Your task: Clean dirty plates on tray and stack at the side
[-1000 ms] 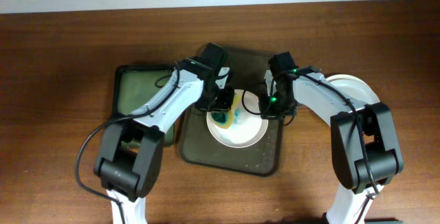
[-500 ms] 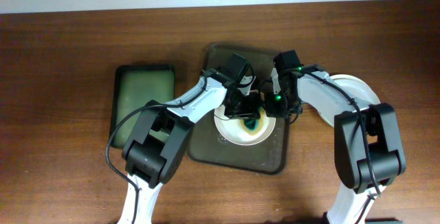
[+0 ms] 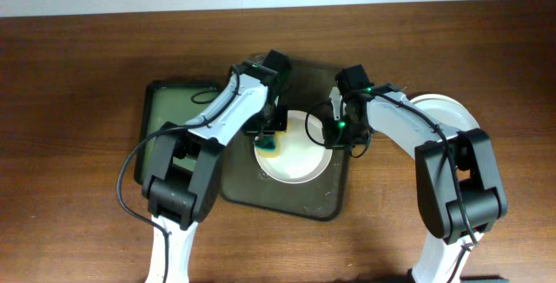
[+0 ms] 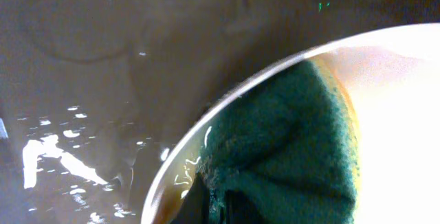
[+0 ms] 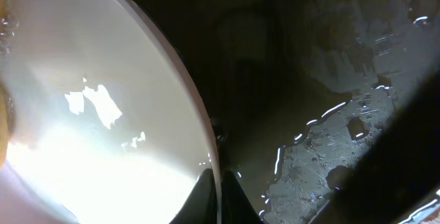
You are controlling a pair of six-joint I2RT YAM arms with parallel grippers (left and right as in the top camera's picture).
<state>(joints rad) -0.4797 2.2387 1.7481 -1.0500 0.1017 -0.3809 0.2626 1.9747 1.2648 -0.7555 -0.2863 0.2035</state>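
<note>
A white plate [image 3: 298, 148] lies on the dark olive tray [image 3: 287, 198]. Its face looks plain white now. My left gripper [image 3: 269, 137] is shut on a green and yellow sponge [image 3: 268, 146], pressed on the plate's left edge; the sponge [image 4: 289, 155] fills the left wrist view over the plate rim [image 4: 227, 107]. My right gripper [image 3: 334, 135] is shut on the plate's right rim [image 5: 206, 141], one finger on each side. Stacked white plates [image 3: 452, 114] lie at the right, partly under my right arm.
A smaller black-rimmed green tray [image 3: 169, 127] lies left of the olive tray. Water drops and wet film sit on the olive tray [image 5: 344, 128]. Brown wooden table all round; a pale wall edge runs along the back.
My left gripper has swept the sponge from the plate's centre to its left edge. The teal smear seen earlier is gone. The tray and plate shifted slightly left. My right gripper keeps its hold.
</note>
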